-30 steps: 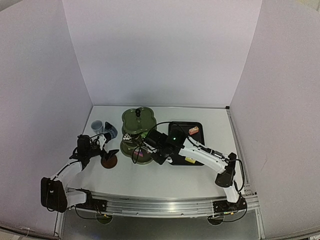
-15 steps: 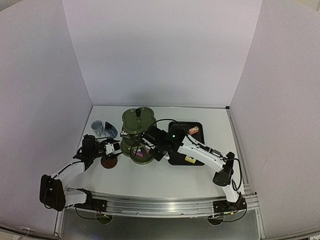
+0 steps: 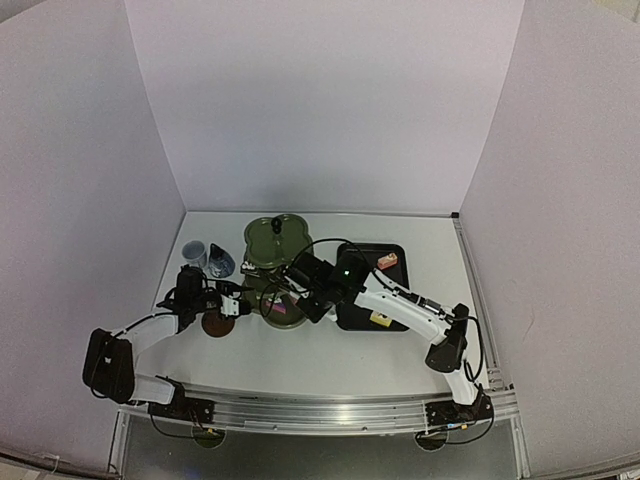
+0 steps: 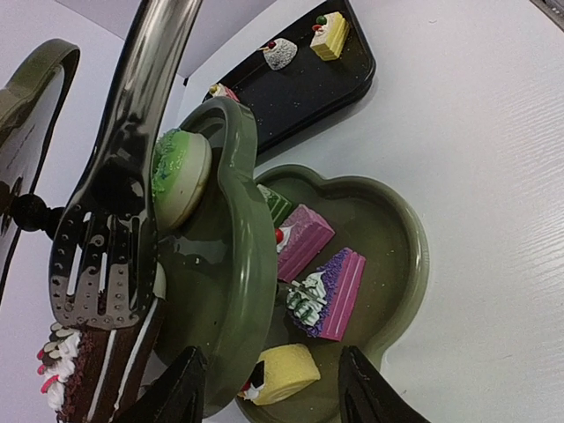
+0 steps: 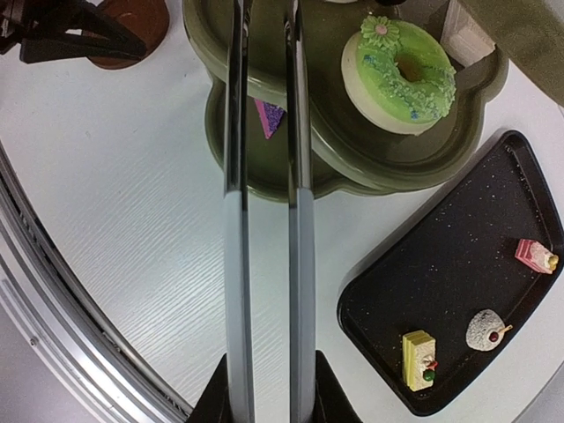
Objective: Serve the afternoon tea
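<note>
Clamps the jaws of the right gripper (image 5: 267, 394) on the tongs (image 5: 233, 264), squeezing both blades nearly parallel, probably to pinch the brown cake (image 4: 84, 388) at their slotted tip. Reaches with them across the rim of the olive-green three-tier stand (image 3: 285, 238), apparently aiming at the middle tier; cannot tell about contact between cake and tier.

Holds the left gripper (image 4: 273, 392) low beside the stand and just by the brown saucer (image 3: 217, 323), jaws part-way apart with nothing visible between them. Seems to line up for the cakes, not the saucer. Shows the pale cup (image 3: 193, 252) and dark-blue pot (image 3: 222, 264) close together at the far left of the tabletop (image 3: 330, 360), behind the saucer and apart from the food.

Counts ten cakes, taking a pale block for one:
- one at the tongs
- two on the middle tier: green doughnut (image 5: 379, 75) and pale block (image 5: 465, 33)
- four on the bottom tier: pink slice (image 4: 304, 240), purple slice (image 4: 330, 295), yellow roll (image 4: 282, 370), half-hidden green slice (image 4: 276, 204)
- three waiting on the black tray (image 5: 423, 291): yellow square (image 5: 419, 359), white dome (image 5: 486, 329), pink piece (image 5: 536, 256)

Finds one stand, one tray, one pair of tongs, one cup, one pot, and only one saucer in view.
</note>
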You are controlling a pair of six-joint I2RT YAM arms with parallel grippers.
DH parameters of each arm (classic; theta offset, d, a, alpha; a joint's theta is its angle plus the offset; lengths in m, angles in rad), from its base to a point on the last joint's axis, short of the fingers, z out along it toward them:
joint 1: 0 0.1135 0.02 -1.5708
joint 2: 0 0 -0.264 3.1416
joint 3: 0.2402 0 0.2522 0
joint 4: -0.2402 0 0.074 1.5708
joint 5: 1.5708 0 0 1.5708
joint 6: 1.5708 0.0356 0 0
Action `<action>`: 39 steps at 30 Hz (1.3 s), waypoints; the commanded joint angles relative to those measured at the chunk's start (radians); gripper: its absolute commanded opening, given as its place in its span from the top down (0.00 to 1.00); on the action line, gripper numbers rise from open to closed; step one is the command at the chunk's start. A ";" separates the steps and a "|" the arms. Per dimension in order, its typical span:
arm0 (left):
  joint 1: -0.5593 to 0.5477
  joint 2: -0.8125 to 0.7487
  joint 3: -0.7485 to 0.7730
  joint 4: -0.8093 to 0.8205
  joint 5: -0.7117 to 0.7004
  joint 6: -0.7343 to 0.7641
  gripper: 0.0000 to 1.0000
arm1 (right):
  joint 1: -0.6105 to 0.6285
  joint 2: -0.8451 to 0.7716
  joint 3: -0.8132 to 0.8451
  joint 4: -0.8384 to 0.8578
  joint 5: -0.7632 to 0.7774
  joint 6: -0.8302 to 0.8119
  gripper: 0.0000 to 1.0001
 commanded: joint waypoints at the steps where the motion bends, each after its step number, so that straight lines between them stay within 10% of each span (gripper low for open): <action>1: -0.011 0.027 0.058 -0.029 0.023 0.046 0.49 | -0.005 -0.098 -0.022 0.033 -0.034 0.061 1.00; 18: -0.013 0.104 0.095 -0.062 0.001 0.091 0.61 | -0.006 -0.246 -0.239 0.036 0.007 0.102 1.00; 39: -0.021 0.129 0.101 -0.067 0.016 0.209 0.87 | -0.007 -0.011 -0.013 0.104 -0.016 0.036 1.00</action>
